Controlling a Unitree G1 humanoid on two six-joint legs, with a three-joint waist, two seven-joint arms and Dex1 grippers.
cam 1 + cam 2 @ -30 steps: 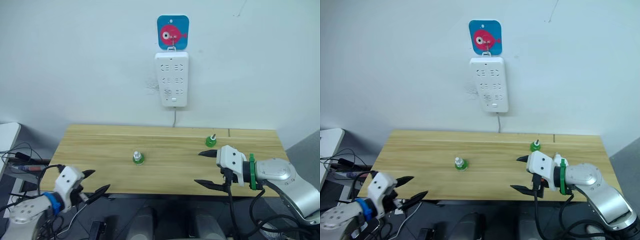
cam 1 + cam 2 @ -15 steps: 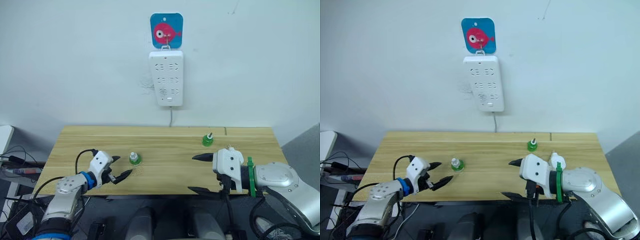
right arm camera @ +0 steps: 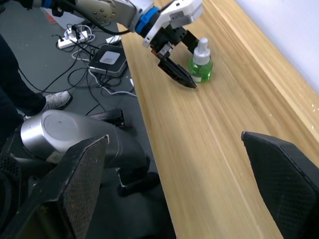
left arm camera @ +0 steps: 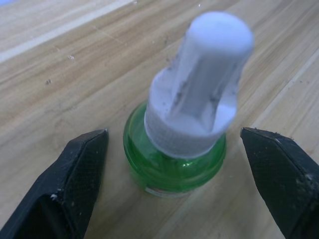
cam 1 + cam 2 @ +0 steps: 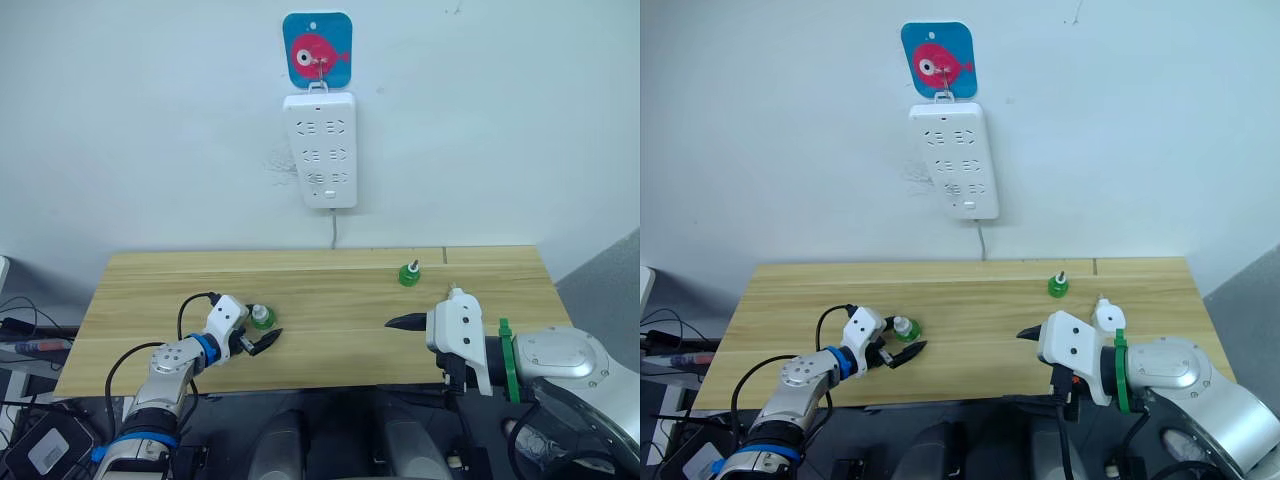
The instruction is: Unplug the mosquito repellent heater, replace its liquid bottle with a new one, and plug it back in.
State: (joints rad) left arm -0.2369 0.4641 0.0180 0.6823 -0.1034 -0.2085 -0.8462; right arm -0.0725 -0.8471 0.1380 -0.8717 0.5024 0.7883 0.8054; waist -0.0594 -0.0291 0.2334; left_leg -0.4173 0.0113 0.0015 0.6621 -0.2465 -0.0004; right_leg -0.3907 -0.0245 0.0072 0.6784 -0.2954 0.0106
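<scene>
**Left hand spread around the white-capped bottle on the table**

Wooden planks make up your table (image 5: 330,285), which stands against a white wall; everything that follows sits on or above it.

Your new bottle (image 5: 261,316), pale translucent green with a white cap-like top, stands upright on the table's left half, nearer the front edge than the wall. Your left hand (image 5: 892,343) is right at it: in the left wrist view the bottle (image 4: 185,119) stands between the two black fingers (image 4: 70,186), which are spread wide with wood showing on both sides, so nothing is clamped. From the head views one finger reaches past the bottle on its front side, its tip low over the wood.

The all-green bottle (image 5: 408,273) with the bare neck stands upright on the table's right half, close to the back edge and well apart from the new one.

Your right hand (image 5: 405,345) hangs at the front edge on the right side, fingers wide apart and holding nothing; the upper finger points toward the table's middle. A small white part (image 5: 1105,316) shows beside this arm's wrist, and you cannot tell from these views whether it is the heater.

On the wall above the table's back edge hangs a long white power strip (image 5: 320,148), its cord (image 5: 333,228) dropping behind the table. Above the strip is a blue square hook plate (image 5: 317,49) with a pink fish on it.

Cables (image 3: 94,74) and a small box lie on the floor beyond the table's left end.
</scene>
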